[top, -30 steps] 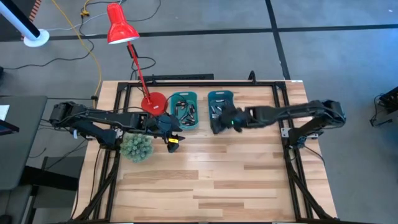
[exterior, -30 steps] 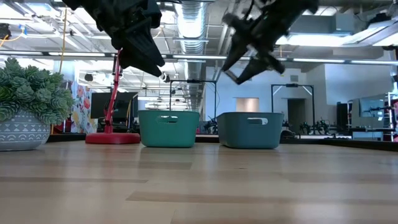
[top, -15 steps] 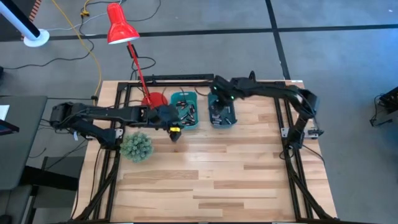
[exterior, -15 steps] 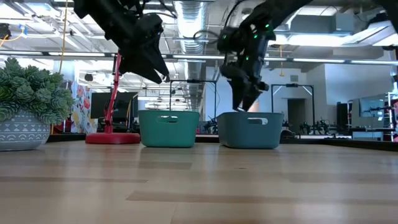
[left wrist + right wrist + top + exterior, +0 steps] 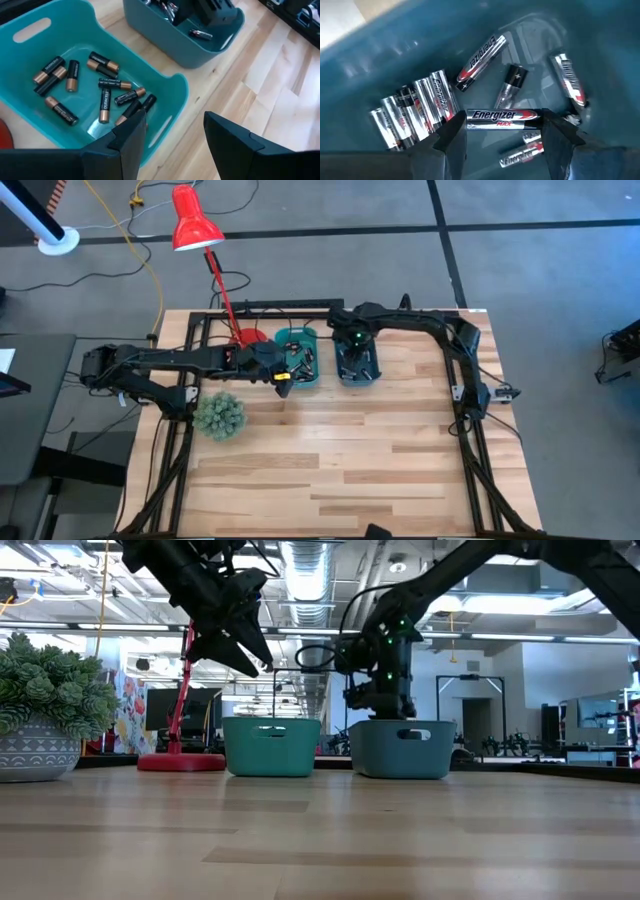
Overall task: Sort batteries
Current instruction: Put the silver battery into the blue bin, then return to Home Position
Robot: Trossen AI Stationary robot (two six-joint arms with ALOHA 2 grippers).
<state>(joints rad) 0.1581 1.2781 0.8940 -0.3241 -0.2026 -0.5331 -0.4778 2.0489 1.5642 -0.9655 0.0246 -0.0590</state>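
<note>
Two teal bins stand side by side on the far part of the table. The left bin (image 5: 297,358) (image 5: 60,55) holds several black-and-copper batteries (image 5: 102,92). The right bin (image 5: 357,361) (image 5: 380,45) holds several silver batteries (image 5: 415,112). My left gripper (image 5: 283,378) (image 5: 175,135) hangs open above the left bin's near rim, holding nothing. My right gripper (image 5: 352,346) (image 5: 504,132) reaches down inside the right bin (image 5: 403,748), shut on one silver battery (image 5: 504,116). My right gripper holds a silver battery end to end: one finger (image 5: 451,137) is at its dark-tipped end (image 5: 470,117), the other at the opposite end (image 5: 537,116). The fingers point down from above, and the battery lies level along the gap, above the batteries on the bin floor.
A red desk lamp (image 5: 197,229) stands with its base (image 5: 247,340) left of the bins. A potted spiky green plant (image 5: 220,416) (image 5: 45,710) sits near the table's left edge. The near half of the wooden table (image 5: 330,470) is bare.
My right arm has swung from the near side of the right bin toward the far edge, turned, and lowered its gripper into that bin. My left gripper has moved toward the far edge, over the left bin's near rim.
</note>
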